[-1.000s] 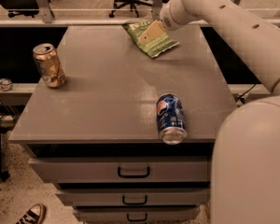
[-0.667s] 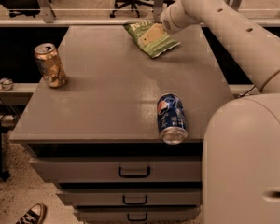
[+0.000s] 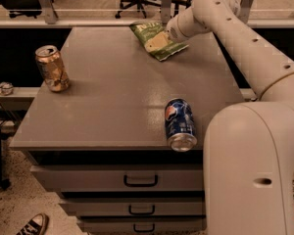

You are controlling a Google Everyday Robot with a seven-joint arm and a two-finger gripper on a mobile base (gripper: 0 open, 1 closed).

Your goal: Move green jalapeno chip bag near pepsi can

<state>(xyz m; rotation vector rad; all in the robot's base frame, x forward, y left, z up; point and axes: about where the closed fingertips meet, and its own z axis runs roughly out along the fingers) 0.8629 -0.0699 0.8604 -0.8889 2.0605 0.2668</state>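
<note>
Camera view:

1. The table (image 3: 112,92) is a grey cabinet top that fills the centre of the frame. Three drawers (image 3: 88,178) with dark handles are stacked below its front edge.

2. The green jalapeno chip bag (image 3: 167,49) lies flat on the table in the upper centre of the frame, near the far edge and right of the table's middle. Its long axis runs diagonally from upper left to lower right.

3. The arm (image 3: 245,43) enters from the right of the frame and reaches toward the upper centre. The gripper (image 3: 162,37) sits at the end of the arm, directly over the upper part of the chip bag and at or just above its surface. How far the gripper is open, and whether it has hold of the bag, cannot be told from this view.

4. The pepsi can (image 3: 180,124) lies on its side at the lower centre right, near the front edge of the table. Its silver top faces the front edge. It is well apart from the chip bag.

5. A gold-tan can (image 3: 52,68) stands upright at the left of the frame, near the left edge of the table.

6. The robot body (image 3: 255,170) fills the lower right corner. A shoe (image 3: 32,225) lies on the floor at the lower left.
</note>
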